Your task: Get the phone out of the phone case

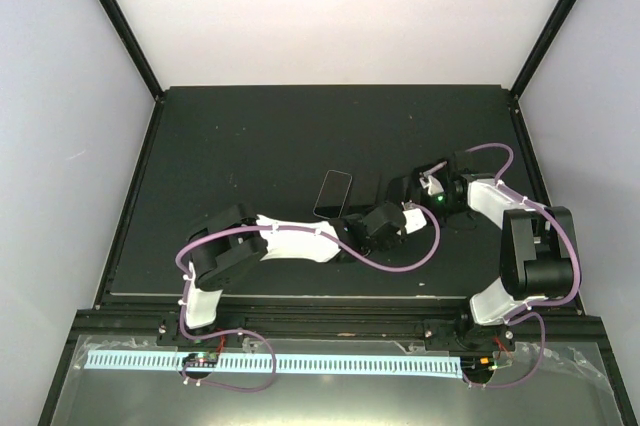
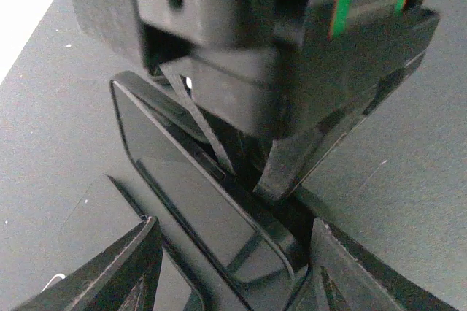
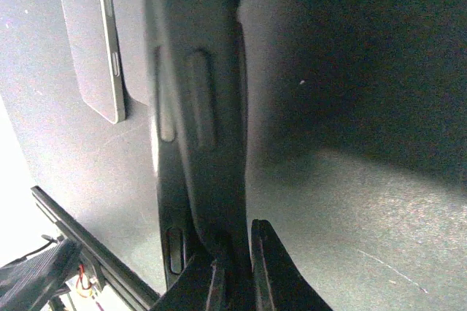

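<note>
The phone (image 1: 333, 194) is a slim dark slab with a glossy screen and lies flat on the black mat, out of the phone case. In the right wrist view the phone (image 3: 84, 41) rests up and to the left, apart from the case. The black phone case (image 1: 367, 187) stands on edge just right of the phone. My right gripper (image 1: 398, 191) is shut on the case's wall (image 3: 211, 128). My left gripper (image 2: 241, 267) is open. Its fingers (image 2: 124, 267) flank the near end of the phone (image 2: 197, 187) case, with no touch that I can see.
The black mat (image 1: 250, 136) covers the table inside white walls. A black rail (image 1: 330, 326) runs along the near edge by the arm bases. Purple cables (image 1: 400, 261) loop off both arms.
</note>
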